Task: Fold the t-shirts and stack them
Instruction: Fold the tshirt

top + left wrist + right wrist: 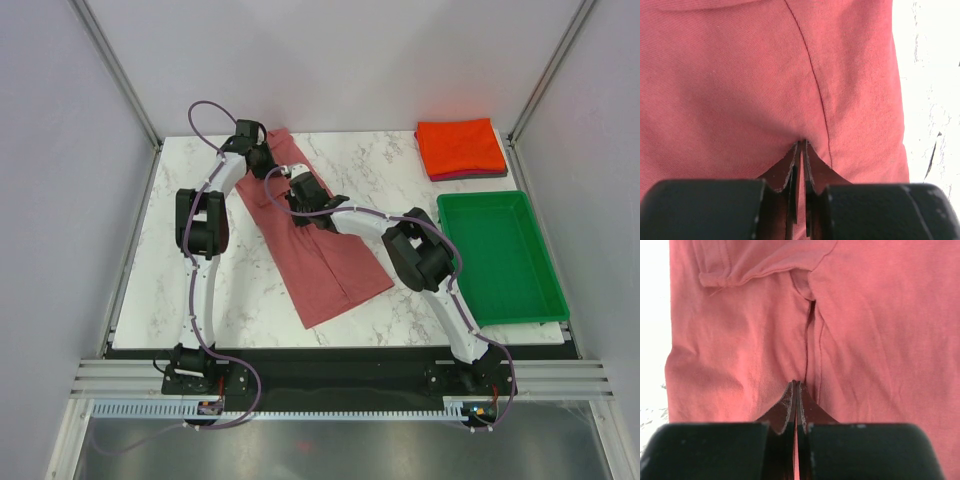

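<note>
The dusty rose-red t-shirt lies as a long strip folded lengthwise, running diagonally from the back left toward the table's middle. My left gripper is at its far end, jaws shut and pinching the cloth at the tips. My right gripper is a little nearer along the strip, shut on a pucker of the same shirt beside a fold line, with its tips pressed together. The bright orange-red t-shirt lies folded square at the back right on the dark maroon one, of which only an edge shows.
A green plastic tray stands at the right side of the marble table, just in front of the folded stack. Grey walls and metal frame posts close in the back and both sides.
</note>
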Available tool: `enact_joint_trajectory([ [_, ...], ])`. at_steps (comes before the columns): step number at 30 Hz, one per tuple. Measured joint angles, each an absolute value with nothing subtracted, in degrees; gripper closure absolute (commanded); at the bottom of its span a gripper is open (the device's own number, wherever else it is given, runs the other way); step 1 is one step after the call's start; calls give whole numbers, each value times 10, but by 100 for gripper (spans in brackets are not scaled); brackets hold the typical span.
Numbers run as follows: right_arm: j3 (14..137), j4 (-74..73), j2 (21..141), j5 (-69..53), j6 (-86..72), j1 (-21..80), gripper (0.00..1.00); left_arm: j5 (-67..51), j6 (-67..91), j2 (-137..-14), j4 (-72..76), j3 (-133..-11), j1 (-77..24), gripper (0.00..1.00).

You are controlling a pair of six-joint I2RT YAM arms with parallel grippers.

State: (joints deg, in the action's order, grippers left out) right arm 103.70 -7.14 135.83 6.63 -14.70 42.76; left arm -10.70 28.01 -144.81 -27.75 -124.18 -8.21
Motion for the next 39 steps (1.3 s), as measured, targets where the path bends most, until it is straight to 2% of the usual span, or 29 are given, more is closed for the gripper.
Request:
enact_joint_trajectory([
  [6,1040,-78,1358,90,-147,430,99,-107,280,-1448,-277,-1242,-82,86],
  [9,1041,-78,1358,88,-148,430,87,-108,280,-1449,-277,-1243,-82,85],
  [12,1041,-81,1357,85,-149,430,81,-110,280,-1456,-277,-1253,-82,85],
  [13,1040,-86,1355,86,-151,430,74,-112,280,-1459,-277,-1258,-82,85],
  [16,1021,-118,1321,90,-166,429,69,-117,280,-1468,-277,-1273,-82,84],
  [27,805,-153,1037,139,-193,400,71,-158,281,-1501,-271,-1318,-82,83],
  [32,686,-163,1003,154,-192,361,72,-185,282,-1512,-258,-1329,-82,79],
  [36,621,-185,1003,163,-185,356,72,-200,281,-1510,-256,-1329,-81,69],
  [39,601,-192,999,156,-184,357,73,-206,280,-1502,-256,-1325,-81,66],
])
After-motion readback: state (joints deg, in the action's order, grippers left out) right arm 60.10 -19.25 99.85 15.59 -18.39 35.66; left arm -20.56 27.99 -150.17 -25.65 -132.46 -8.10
